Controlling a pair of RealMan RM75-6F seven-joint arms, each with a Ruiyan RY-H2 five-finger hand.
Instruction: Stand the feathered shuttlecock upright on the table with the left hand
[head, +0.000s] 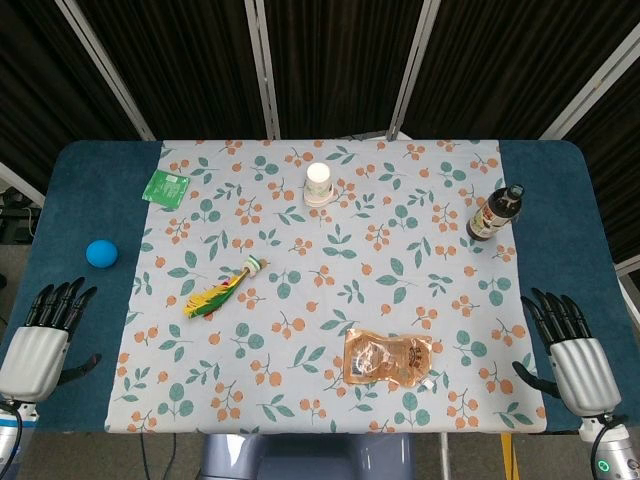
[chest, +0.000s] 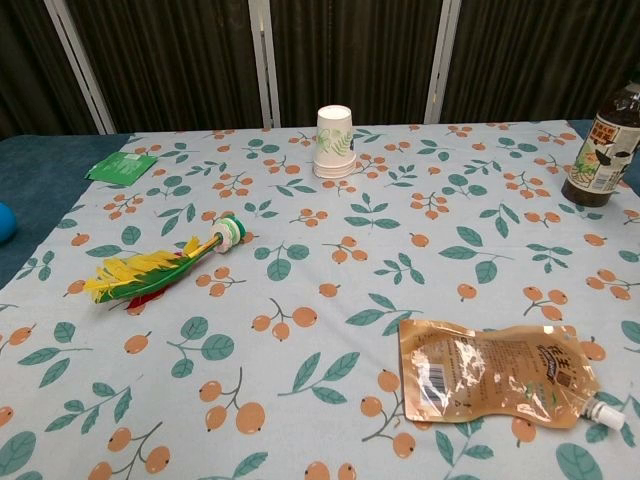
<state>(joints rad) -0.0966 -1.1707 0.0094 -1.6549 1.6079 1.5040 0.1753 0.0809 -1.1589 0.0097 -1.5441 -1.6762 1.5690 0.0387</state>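
Dark curtains with pale metal posts close off the far side, and below them you have a blue table (head: 95, 185) covered by a cloth (head: 400, 250) printed with leaves and orange berries.

Your shuttlecock (head: 222, 289) lies flat on the cloth, left of centre, its white base pointing far-right and its yellow, green and red feathers trailing near-left. From the chest view you see it side-on, base resting on the cloth.

Your left hand (head: 42, 335) hovers over the near-left edge of the table, off the cloth, fingers extended and apart, holding nothing; it is well apart from the shuttlecock. Your right hand (head: 572, 345) mirrors it at the near-right edge, also spread and holding nothing. Only the head view shows either hand; the chest view catches neither.

A stack of upturned paper cups (head: 318, 184) stands at far centre. A dark bottle (head: 496, 212) stands at the far right. A flat orange pouch (head: 388, 358) lies near, right of centre, its small white spout plain in the chest view. A green packet (head: 166, 185) lies at the far-left corner of the cloth. A blue ball (head: 101, 253) sits on the bare table left of the cloth, about half cut off at the edge in the chest view.
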